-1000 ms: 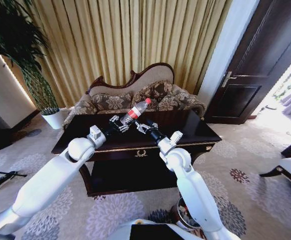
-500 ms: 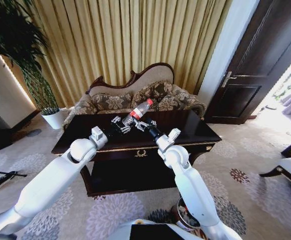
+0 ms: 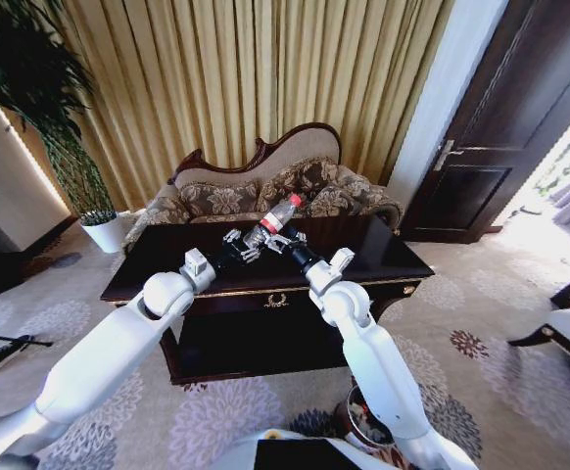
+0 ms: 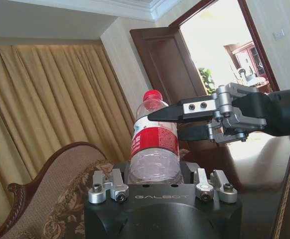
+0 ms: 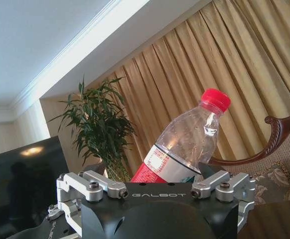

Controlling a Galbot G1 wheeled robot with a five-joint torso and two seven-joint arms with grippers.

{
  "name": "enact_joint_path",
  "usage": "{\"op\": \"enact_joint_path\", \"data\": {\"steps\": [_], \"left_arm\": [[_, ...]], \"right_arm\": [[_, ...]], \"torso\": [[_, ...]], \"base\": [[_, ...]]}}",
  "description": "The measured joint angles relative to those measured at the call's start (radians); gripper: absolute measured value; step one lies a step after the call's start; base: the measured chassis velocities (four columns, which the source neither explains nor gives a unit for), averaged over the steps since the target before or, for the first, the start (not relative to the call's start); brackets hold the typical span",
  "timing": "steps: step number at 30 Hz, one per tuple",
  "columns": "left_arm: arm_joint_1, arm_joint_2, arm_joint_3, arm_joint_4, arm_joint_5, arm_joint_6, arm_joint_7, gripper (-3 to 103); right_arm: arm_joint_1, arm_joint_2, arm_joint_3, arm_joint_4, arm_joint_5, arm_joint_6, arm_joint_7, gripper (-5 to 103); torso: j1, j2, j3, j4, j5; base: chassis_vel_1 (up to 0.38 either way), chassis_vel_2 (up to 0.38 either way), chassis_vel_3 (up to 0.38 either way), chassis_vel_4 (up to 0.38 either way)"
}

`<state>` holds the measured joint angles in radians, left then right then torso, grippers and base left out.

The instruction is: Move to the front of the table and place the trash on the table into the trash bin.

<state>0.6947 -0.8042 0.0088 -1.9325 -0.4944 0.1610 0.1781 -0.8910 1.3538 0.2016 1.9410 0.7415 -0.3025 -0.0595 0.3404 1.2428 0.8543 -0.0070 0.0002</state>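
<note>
Clear plastic bottle with red cap and red label (image 3: 272, 221), raised tilted above the dark glossy wooden table with gold trim (image 3: 383, 257). Pinched at its base by the left gripper (image 3: 238, 247). Flanked by the right gripper (image 3: 283, 241), fingers spread beside the label.

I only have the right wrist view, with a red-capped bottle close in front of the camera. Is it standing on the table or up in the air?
Observer: In the air. The head view shows the bottle tilted above the table.
Operator: What's holding it?
Observer: The left hand grips its lower body, and the right hand is at its label.
Operator: Where's the bin?
Observer: The trash bin sits on the carpet in front of the table, beside the right arm.
</note>
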Motion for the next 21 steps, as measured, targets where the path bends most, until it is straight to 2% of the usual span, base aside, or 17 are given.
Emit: {"op": "enact_joint_path", "data": {"steps": [21], "left_arm": [[-0.006,0.01,-0.002,-0.02,-0.007,0.003,0.008,56]], "right_arm": [[-0.013,0.008,-0.011,-0.024,-0.023,0.004,-0.004,100]], "torso": [[0.0,0.0,0.0,0.0,0.0]], "base": [[0.0,0.0,0.0,0.0]]}}
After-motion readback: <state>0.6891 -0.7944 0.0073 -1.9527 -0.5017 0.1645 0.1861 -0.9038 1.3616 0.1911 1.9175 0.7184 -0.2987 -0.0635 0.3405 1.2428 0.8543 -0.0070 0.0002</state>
